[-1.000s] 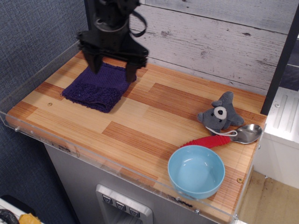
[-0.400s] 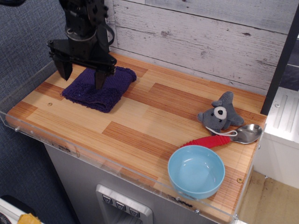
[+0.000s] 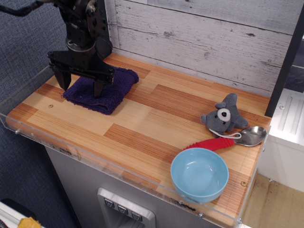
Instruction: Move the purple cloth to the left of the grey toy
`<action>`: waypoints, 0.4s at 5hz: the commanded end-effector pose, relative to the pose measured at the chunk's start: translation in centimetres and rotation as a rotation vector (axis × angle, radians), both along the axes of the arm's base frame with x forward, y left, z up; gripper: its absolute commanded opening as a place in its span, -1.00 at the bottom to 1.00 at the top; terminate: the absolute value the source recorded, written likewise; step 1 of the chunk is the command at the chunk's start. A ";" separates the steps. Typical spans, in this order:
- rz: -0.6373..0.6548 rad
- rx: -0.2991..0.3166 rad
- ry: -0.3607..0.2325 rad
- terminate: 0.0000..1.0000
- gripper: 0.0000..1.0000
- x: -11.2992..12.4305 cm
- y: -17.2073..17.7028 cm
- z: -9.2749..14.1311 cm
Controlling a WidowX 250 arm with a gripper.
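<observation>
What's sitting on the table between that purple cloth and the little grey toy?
Nothing. In this one camera view, only bare wooden tabletop stretches between the purple cloth and the grey toy.

arm: cut off by top edge | purple cloth (image 3: 105, 90): far-left part hidden behind gripper (image 3: 81, 86) | spoon (image 3: 240, 137): handle end hidden behind blue bowl (image 3: 199, 175)

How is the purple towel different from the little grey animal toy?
The purple cloth is flat, folded and bigger; the grey toy is small, lumpy, with ears and a white face. The cloth lies far left under the open claw; the toy sits far right by the spoon. Both look soft.
</observation>
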State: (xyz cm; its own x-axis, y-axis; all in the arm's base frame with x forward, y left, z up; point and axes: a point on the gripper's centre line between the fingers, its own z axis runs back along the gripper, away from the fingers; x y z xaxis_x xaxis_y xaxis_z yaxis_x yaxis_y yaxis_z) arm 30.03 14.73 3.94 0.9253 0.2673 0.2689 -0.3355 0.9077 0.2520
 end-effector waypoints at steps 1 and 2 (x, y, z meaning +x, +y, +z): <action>0.002 -0.026 -0.015 -1.00 1.00 1.4 -0.3 -0.8; -0.013 -0.044 -0.014 -1.00 1.00 1.8 -1.2 -1.5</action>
